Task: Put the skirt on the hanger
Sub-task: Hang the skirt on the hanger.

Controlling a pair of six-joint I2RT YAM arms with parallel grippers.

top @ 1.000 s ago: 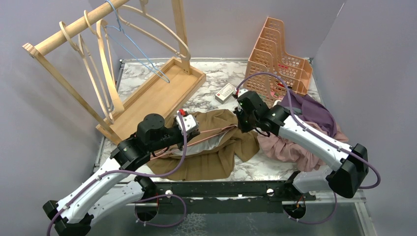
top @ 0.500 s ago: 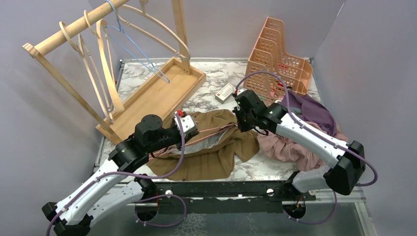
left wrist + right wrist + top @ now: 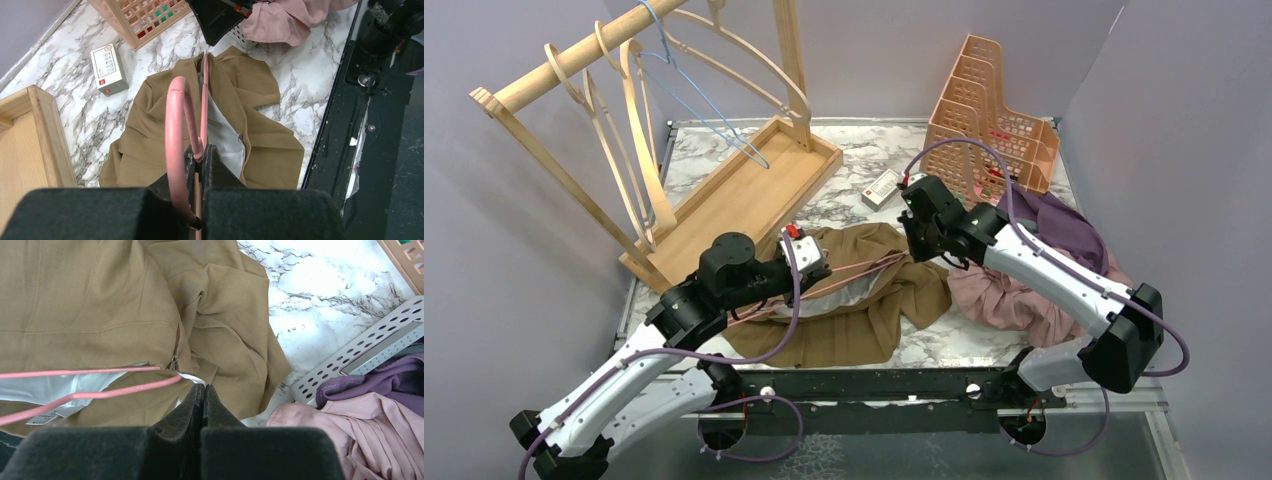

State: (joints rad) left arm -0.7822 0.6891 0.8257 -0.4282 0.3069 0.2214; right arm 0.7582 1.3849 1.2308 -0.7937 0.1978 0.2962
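Pulling our right fingers [image 3: 220, 412], clenched on the white hanging loop of the brown skirt [image 3: 100, 300], slightly away from our left fingers [image 3: 220, 172] grasping the pink hanger [image 3: 172, 115], we stretch it between them for threading.

Bare marble [image 3: 860, 150] beyond the skirt [image 3: 859, 330] is hemmed by wooden rack [image 3: 744, 190], small box [image 3: 883, 187] and orange basket [image 3: 989, 110].

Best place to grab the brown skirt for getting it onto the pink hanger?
Grip the brown skirt by its white hanging loop beside the zipper, where the white lining shows. Come from above on the right side, pinching the loop only: the opening gapes there and the pink hanger already lies inside. The right pincer looks shut right there.
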